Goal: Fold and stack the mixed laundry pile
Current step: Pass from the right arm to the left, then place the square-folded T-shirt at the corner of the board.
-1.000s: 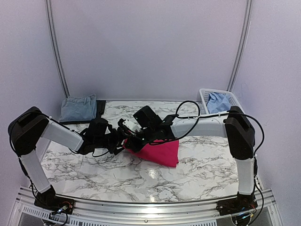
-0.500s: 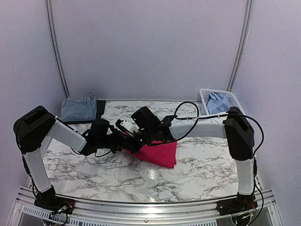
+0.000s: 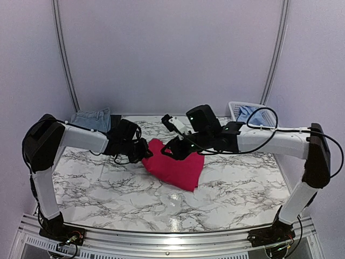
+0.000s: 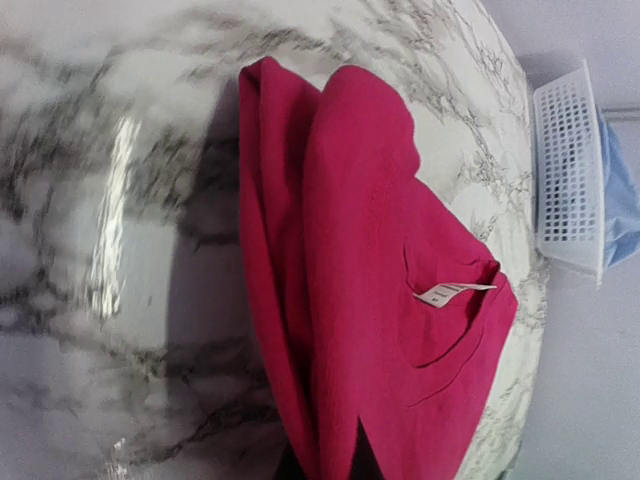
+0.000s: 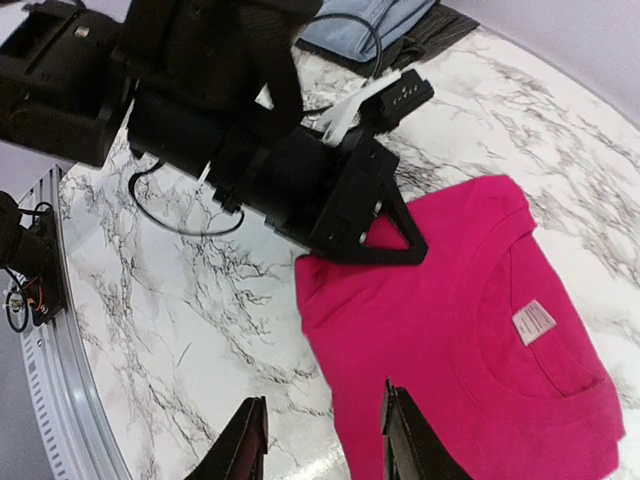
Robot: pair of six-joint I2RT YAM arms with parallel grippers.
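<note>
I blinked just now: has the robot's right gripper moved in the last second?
Yes. The right gripper has shifted rightward and toward the far wall, nearer the white slatted plastic basket.

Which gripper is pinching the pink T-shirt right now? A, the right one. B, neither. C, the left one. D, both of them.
C: the left gripper is clamped on the edge of the pink T-shirt, while the right gripper is open with nothing between its fingers.

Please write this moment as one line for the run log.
step: folding bright pink-red T-shirt | left end effector: shut on shirt edge | right end effector: open, empty, above shirt
</note>
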